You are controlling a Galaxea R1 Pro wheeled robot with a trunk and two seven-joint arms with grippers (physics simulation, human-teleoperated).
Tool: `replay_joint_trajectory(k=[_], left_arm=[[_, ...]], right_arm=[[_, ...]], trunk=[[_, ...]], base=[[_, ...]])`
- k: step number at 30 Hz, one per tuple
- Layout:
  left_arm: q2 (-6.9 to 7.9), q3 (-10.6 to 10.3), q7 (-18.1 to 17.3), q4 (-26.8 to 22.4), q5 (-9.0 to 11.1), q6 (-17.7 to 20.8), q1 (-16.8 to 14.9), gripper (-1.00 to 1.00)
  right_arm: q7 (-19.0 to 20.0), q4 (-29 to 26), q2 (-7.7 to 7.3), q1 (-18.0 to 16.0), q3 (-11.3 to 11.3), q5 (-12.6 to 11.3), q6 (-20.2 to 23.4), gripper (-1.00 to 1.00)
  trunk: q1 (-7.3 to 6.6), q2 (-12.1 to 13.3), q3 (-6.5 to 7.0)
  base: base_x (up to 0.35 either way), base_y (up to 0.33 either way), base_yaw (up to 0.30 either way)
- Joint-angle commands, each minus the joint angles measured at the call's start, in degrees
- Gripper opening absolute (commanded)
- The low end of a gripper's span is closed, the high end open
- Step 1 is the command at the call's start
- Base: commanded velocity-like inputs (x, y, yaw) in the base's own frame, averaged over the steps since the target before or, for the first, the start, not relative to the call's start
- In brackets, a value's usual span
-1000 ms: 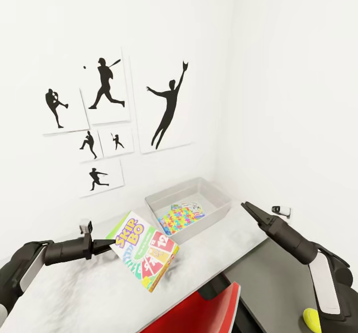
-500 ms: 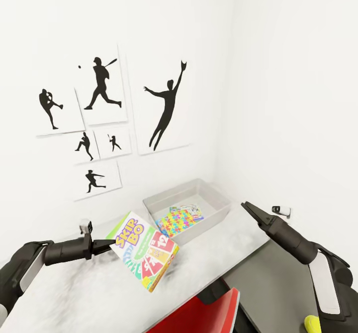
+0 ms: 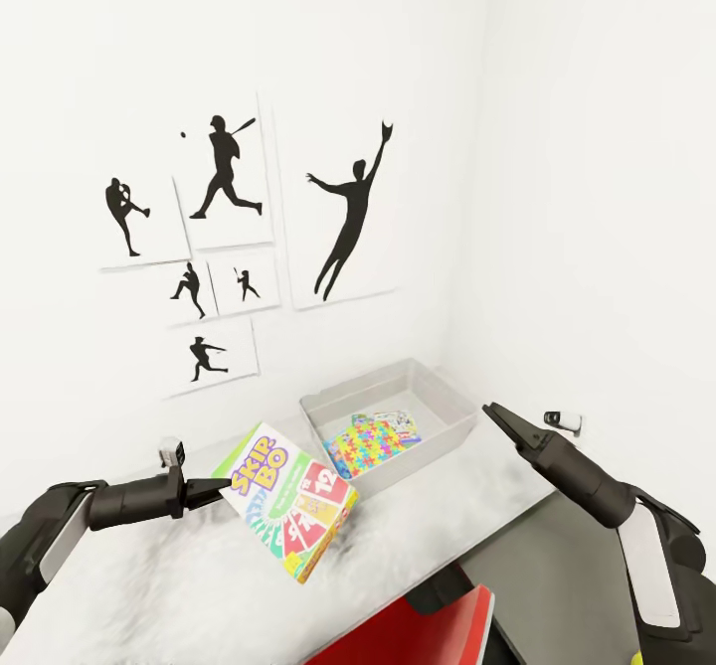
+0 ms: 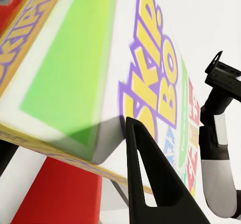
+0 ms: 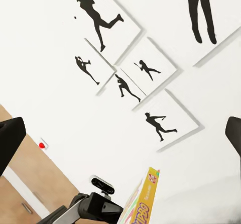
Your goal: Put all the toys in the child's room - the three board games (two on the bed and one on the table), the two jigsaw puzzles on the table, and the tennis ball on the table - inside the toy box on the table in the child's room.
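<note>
Here the left tool (image 3: 214,491) pinches the green-edged board game (image 3: 288,513) above the white worktop (image 3: 179,585), near the toy box (image 3: 398,426); the right tool (image 3: 494,414) hovers with its fingers spread.

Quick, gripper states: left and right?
Left gripper: shut on the Skip-Bo board game.
Right gripper: open, holding nothing.

Glossy printed board game (image 3: 288,514); matt grey toy box (image 3: 452,433).
</note>
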Motion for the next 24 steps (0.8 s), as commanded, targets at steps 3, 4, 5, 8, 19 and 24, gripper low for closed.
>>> replay_joint_trajectory(k=[3, 4, 5, 8, 19, 24], left_arm=[[0.03, -0.08, -0.09, 0.00, 0.20, 0.49, -0.10, -1.00], [0.04, -0.08, -0.09, 0.00, 0.20, 0.49, -0.08, -1.00], [0.05, -0.08, -0.09, 0.00, 0.20, 0.49, -0.08, -1.00], [0.00, -0.08, -0.06, 0.00, 0.20, 0.49, -0.06, -1.00], [0.06, -0.08, -0.07, 0.00, 0.20, 0.49, -0.05, -1.00], [0.06, -0.08, -0.08, 0.00, 0.20, 0.49, -0.05, -1.00]], right_arm=[[0.09, 0.04, -0.01, -0.06, -0.03, -0.25, 0.32, 1.00], [0.11, 0.03, 0.03, -0.06, -0.03, -0.25, 0.32, 1.00], [0.11, 0.04, 0.04, -0.06, -0.03, -0.25, 0.32, 1.00], [0.09, 0.02, 0.01, -0.06, -0.04, -0.23, 0.32, 1.00], [0.04, 0.07, -0.01, -0.06, -0.03, -0.30, 0.32, 1.00], [-0.01, 0.09, -0.07, -0.06, -0.03, -0.26, 0.32, 1.00]], trunk=[[0.04, -0.13, -0.13], [0.04, -0.13, -0.13], [0.04, -0.13, -0.13], [0.04, -0.13, -0.13], [0.04, -0.13, -0.13], [0.04, -0.13, -0.13]], base=[[0.000, 0.000, 0.019], [0.000, 0.000, 0.009], [0.000, 0.000, 0.008], [0.000, 0.000, 0.004], [0.029, -0.029, 0.001], [0.003, -0.003, 0.000]])
